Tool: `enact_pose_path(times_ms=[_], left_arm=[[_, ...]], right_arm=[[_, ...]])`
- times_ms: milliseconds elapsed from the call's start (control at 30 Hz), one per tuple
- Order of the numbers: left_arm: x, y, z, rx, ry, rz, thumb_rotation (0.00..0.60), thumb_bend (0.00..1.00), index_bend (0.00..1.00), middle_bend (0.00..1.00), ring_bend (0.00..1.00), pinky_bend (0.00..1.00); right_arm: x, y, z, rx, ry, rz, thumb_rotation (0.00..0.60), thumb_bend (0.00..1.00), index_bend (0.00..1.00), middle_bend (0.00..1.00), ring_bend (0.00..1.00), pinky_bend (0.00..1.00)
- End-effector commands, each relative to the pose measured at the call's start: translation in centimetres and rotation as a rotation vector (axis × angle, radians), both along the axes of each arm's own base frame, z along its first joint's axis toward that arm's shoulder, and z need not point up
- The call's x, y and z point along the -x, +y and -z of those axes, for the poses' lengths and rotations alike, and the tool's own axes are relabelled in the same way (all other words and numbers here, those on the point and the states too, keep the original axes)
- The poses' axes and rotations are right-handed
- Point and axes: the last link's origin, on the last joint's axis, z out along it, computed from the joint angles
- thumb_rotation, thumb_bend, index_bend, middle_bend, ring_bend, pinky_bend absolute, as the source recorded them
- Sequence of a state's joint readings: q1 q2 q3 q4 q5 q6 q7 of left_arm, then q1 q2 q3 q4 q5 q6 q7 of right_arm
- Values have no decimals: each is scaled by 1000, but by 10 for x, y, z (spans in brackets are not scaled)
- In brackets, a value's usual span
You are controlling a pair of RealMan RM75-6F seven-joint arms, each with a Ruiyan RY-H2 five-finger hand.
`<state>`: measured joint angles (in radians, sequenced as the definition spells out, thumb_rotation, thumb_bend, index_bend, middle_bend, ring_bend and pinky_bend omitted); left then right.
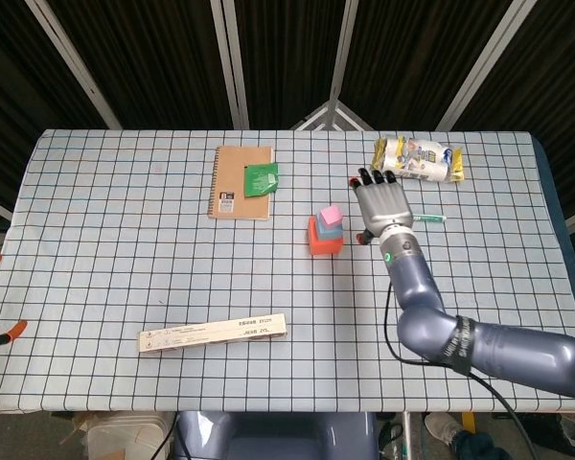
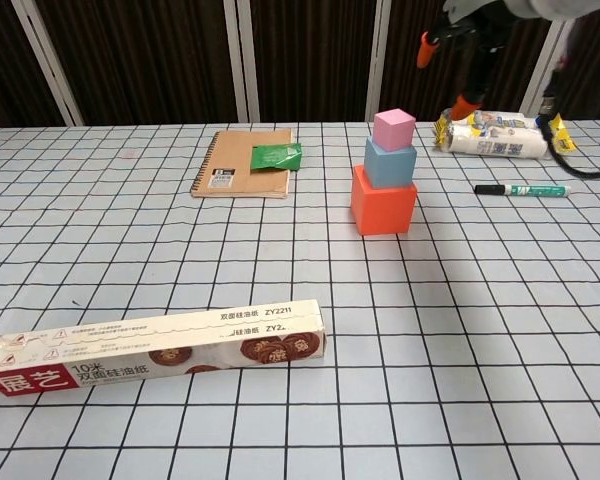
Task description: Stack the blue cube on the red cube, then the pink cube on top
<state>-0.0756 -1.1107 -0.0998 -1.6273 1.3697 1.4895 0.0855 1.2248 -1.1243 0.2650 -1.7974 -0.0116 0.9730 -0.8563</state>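
Table first, wide and checked in a black grid, carrying everything in play. Right hand hangs above it just to the right of the stack, palm down, fingers spread apart and holding nothing, clear of the cubes. Long flat box lies across the near side, well away from the action. Brown spiral notebook sits toward the far side with a green packet lying on its right edge. Yellow-and-white bag rests at the far right, and a green marker lies just in front of it. Now the tower: red cube on the table, blue cube squarely on it, pink cube on top, all three upright and standing free.
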Motion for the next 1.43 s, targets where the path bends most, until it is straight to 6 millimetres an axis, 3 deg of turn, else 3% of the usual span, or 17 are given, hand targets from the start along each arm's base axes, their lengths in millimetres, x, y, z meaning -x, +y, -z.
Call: enact_pose_path(times_ms=[33, 233, 467, 700, 867, 1200, 1433], left_arm=[[-1, -3, 0, 3, -4, 7, 600, 114, 47, 0, 0, 0], [-4, -7, 1, 9, -15, 25, 600, 114, 47, 0, 0, 0], [-4, -8, 2, 12, -13, 24, 600, 114, 47, 0, 0, 0], [-4, -8, 2, 11, -8, 27, 600, 114, 47, 0, 0, 0], [-5, -9, 2, 9, -6, 30, 600, 114, 47, 0, 0, 0], [-5, -9, 1, 10, -1, 43, 600, 114, 47, 0, 0, 0], [-7, -9, 5, 34, 12, 55, 600, 114, 47, 0, 0, 0]], right_arm=[[52, 42, -38, 56, -25, 9, 600, 293, 146, 2, 12, 0], [120, 107, -60, 120, -69, -10, 600, 294, 146, 2, 12, 0], [172, 179, -65, 184, -115, -72, 600, 293, 146, 2, 12, 0], [215, 223, -57, 259, -128, -133, 600, 293, 146, 2, 12, 0], [234, 238, -53, 298, -114, -134, 600, 294, 146, 2, 12, 0], [254, 248, -68, 420, 26, -61, 600, 294, 112, 2, 2, 0], [253, 248, -70, 449, 31, -57, 600, 293, 103, 2, 0, 0]])
